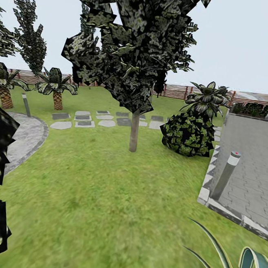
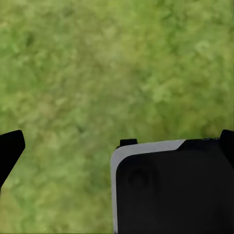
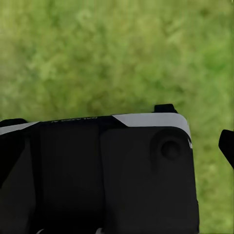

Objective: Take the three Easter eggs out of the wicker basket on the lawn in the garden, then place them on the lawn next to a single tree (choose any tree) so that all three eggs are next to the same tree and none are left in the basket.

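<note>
- Lawn [image 1: 103, 196]: open grass; dark cone-shaped tree [image 1: 133, 134] stands far centre, round bush [image 1: 188, 135] to its right.
- Paving [image 1: 249, 169]: right, with bollard [image 1: 225, 175].
- Left gripper [image 2: 117, 141], right gripper [image 3: 117, 131]: over grass; their fingers are apart.

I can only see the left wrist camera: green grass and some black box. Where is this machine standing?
Observer: Outdoors. In the head view a dark, thin-stemmed tree stands straight ahead on the lawn.
Operator: Anything beside that tree?
Observer: A round bush to its right, apart from the stem.
Operator: So is it grass all around?
Observer: No. Grey paving with a short post at its edge lies on the right.
</note>
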Motion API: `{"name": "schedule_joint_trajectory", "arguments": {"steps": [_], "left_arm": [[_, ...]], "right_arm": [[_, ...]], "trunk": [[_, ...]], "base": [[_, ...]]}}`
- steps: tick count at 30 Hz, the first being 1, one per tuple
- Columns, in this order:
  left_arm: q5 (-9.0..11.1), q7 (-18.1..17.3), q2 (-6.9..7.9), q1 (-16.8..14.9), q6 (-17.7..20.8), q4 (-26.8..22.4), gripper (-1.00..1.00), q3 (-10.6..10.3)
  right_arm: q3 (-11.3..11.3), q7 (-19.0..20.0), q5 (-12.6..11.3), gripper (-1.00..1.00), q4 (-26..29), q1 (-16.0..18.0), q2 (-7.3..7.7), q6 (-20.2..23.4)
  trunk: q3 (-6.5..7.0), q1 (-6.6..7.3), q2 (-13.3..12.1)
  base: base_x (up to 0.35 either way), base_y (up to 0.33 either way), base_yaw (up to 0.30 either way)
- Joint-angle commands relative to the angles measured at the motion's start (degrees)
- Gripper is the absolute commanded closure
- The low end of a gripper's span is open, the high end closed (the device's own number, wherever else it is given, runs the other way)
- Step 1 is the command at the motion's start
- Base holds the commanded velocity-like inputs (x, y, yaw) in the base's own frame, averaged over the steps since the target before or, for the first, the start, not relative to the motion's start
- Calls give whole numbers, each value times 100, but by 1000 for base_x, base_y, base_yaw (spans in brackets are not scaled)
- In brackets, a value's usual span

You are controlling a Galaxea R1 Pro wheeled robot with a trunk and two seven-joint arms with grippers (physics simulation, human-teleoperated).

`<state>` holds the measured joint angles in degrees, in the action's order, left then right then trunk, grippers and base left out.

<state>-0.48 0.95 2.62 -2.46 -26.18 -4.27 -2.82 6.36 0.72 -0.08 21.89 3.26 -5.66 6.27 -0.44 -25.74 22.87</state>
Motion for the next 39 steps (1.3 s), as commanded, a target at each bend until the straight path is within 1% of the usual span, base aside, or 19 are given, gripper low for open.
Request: {"name": "schedule_joint_trajectory", "arguments": {"steps": [1,13,39], "left_arm": [[-4,10,2,-4,-18,5,-100,-26],[-4,10,2,-4,-18,5,-100,-26],[-4,10,2,-3,-18,5,-100,-26]], "right_arm": [[32,8,-1,-100,13,-1,-5,32],[32,8,-1,-100,12,-1,-5,32],[32,8,-1,-100,15,-1,-5,32]], "trunk": [[-5,-5,5],[-5,-5,5],[-5,-5,5]], "base": [[262,0,0],[245,0,0],[211,0,0]]}}
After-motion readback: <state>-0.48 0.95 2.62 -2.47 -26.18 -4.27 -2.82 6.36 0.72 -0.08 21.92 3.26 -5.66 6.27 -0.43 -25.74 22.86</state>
